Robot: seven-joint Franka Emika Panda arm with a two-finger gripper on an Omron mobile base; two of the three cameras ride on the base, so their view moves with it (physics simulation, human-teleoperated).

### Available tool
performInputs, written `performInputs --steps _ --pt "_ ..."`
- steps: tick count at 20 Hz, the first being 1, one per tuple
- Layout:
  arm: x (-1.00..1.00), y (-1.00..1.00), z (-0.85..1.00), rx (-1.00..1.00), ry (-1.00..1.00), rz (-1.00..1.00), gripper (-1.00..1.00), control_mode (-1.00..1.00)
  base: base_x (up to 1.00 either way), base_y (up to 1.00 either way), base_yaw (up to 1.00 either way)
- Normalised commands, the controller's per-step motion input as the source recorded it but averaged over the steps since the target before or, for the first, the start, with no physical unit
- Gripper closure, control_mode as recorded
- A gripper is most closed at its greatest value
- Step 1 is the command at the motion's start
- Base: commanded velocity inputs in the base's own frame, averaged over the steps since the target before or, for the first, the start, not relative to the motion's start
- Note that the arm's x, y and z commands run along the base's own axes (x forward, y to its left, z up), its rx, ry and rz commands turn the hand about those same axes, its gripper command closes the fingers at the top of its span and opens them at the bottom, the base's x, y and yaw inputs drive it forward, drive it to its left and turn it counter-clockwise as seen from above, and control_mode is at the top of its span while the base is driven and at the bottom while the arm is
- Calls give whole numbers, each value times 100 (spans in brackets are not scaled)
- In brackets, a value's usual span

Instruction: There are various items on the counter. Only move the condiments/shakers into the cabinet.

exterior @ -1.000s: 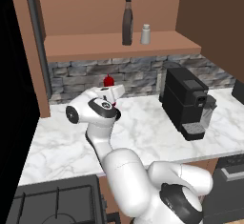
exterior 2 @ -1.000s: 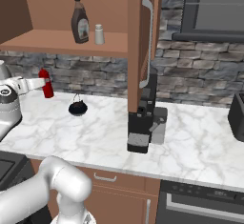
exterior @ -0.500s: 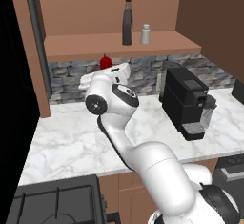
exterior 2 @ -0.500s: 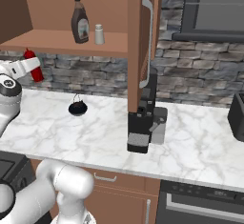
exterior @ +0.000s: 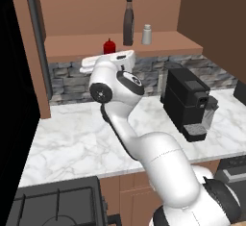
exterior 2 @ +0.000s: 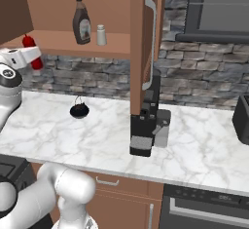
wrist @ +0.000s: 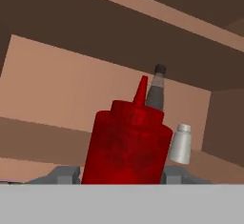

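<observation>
Brown wooden cabinet (exterior: pixel 158 42) with its wide shelf hangs above my white marble bench (exterior 2: pixel 204 147). At the shelf's left end my end effector (wrist: pixel 123 173) is clenched around the slim red squeeze bottle (wrist: pixel 126 144), raised at shelf level. Right of it on the shelf stand the tall dark brown bottle (exterior 2: pixel 81 21) and the small pale grey shaker (exterior 2: pixel 101 35). Below, the round black object (exterior 2: pixel 79 109) rests on the bench.

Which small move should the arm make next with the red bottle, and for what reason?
Probably lift it a little higher so its base clears the shelf edge before moving it in. The gripper holds the red bottle at the shelf's left end, while the dark brown bottle and shaker already stand there.
</observation>
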Motion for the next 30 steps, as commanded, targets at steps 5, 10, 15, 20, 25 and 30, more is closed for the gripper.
performInputs --steps 5,10,15,20,25,30 --pt "0 0 42 7 2 0 100 -100 0 0 0" --pt "-1 0 31 -1 -8 0 100 -100 0 0 0" --pt "13 0 33 0 -2 0 100 -100 0 0 0" --pt "51 0 0 0 0 0 100 -100 0 0 0" --pt "60 0 0 1 4 0 100 -100 0 0 0" --pt "62 1 -2 1 6 0 100 -100 0 0 0"
